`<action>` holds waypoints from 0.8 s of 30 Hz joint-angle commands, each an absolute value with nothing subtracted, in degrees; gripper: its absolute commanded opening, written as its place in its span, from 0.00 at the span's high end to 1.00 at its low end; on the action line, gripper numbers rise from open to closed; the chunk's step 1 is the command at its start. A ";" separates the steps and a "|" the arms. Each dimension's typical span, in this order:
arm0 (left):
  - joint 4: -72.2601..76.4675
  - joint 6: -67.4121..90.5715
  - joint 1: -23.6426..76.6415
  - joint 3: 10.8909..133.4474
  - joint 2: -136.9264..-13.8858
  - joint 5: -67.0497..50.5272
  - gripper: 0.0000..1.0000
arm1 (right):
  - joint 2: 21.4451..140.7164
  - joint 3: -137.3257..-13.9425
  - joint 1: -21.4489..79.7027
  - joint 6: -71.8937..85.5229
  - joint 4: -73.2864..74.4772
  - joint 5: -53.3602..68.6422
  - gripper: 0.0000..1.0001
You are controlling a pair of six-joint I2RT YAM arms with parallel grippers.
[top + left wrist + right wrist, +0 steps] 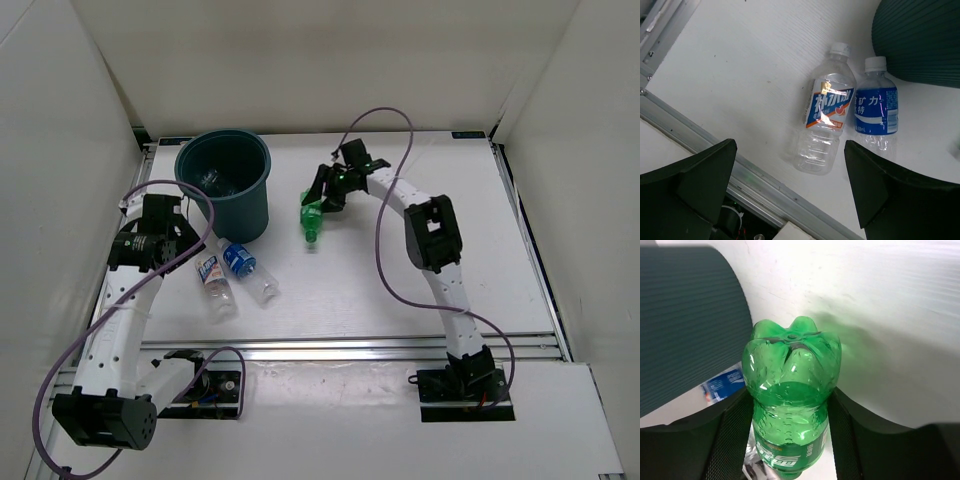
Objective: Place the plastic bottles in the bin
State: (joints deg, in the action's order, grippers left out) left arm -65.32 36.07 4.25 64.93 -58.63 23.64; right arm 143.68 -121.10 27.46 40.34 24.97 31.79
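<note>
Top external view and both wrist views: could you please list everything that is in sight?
table: one, white.
bin: one, dark teal, upright, far left.
green bottle: one, green, gripped right of the bin.
blue-label bottle: one, clear, lying by the bin's foot.
white-label bottle: one, clear, lying beside the blue-label one.
clear thing: one, inside the bin, likely a bottle.
left gripper: one, black, open above the lying bottles.
right gripper: one, black, shut on the green bottle.

the bin (920, 45) is cropped at the left wrist view's corner.
</note>
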 commanded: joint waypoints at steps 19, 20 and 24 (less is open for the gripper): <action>-61.17 35.68 3.52 61.87 -54.76 24.62 0.00 | 128.14 -144.14 36.21 33.22 8.10 14.06 0.61; -61.17 35.16 3.52 61.87 -54.76 24.09 0.00 | 128.75 -144.14 36.73 33.74 6.08 14.58 0.61; -60.64 35.16 3.52 60.82 -55.28 22.68 0.00 | 130.08 -144.67 36.74 35.06 3.78 17.13 0.58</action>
